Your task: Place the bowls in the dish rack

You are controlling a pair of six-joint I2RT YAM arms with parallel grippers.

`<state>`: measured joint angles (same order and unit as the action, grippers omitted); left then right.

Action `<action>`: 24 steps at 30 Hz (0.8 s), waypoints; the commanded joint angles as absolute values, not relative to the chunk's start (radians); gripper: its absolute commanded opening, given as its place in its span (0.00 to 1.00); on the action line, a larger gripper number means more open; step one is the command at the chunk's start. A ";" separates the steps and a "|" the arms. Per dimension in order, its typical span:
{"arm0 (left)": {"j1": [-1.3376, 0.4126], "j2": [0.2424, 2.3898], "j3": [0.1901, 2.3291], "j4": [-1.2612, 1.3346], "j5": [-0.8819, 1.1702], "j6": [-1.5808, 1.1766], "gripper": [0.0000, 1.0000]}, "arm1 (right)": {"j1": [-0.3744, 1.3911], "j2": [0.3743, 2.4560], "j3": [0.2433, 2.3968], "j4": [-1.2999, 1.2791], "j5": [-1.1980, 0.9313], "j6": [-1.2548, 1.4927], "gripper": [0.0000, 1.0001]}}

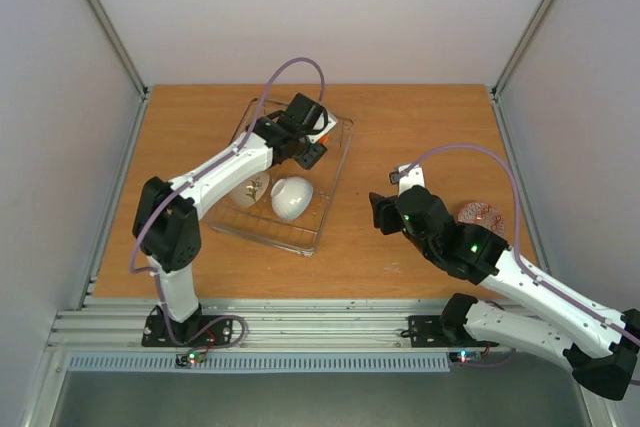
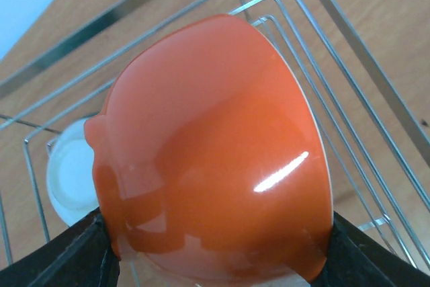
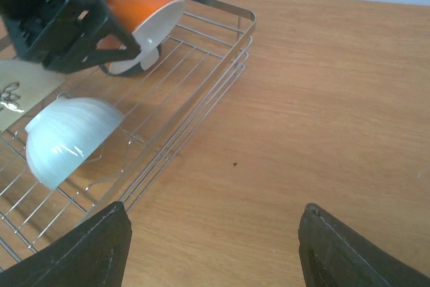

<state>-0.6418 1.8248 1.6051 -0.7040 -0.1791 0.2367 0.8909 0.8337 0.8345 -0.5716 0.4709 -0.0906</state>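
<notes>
The dish rack (image 1: 331, 179) is a silver wire basket left of centre. My left gripper (image 1: 316, 134) reaches over its far end and is shut on an orange bowl (image 2: 215, 146), with one finger (image 2: 74, 257) on each side. That orange bowl (image 3: 144, 21) hangs tilted, its white inside facing right. A plain white bowl (image 1: 292, 197) and a bowl with a brown sprig (image 1: 250, 190) lean in the rack's near part. A red-patterned bowl (image 1: 480, 215) sits on the table, partly hidden by my right arm. My right gripper (image 1: 385, 209) is open over bare wood, right of the rack.
Under the orange bowl lies another pale round bowl (image 2: 69, 179), mostly hidden. The rack's raised wire side (image 3: 232, 65) runs between my right gripper (image 3: 211, 236) and the racked bowls. Grey walls close in the table on three sides.
</notes>
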 commanded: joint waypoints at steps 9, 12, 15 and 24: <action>-0.649 2.045 1.818 -0.626 -0.379 0.318 0.00 | 0.893 0.810 0.803 -0.572 0.457 -0.092 0.68; -0.652 2.086 1.843 -0.631 -0.391 0.330 0.01 | 0.894 0.808 0.801 -0.571 0.459 -0.094 0.68; -0.652 2.119 1.859 -0.632 -0.417 0.334 0.00 | 0.894 0.810 0.799 -0.571 0.461 -0.095 0.68; -0.652 2.176 1.880 -0.627 -0.461 0.357 0.00 | 0.894 0.833 0.799 -0.565 0.455 -0.092 0.68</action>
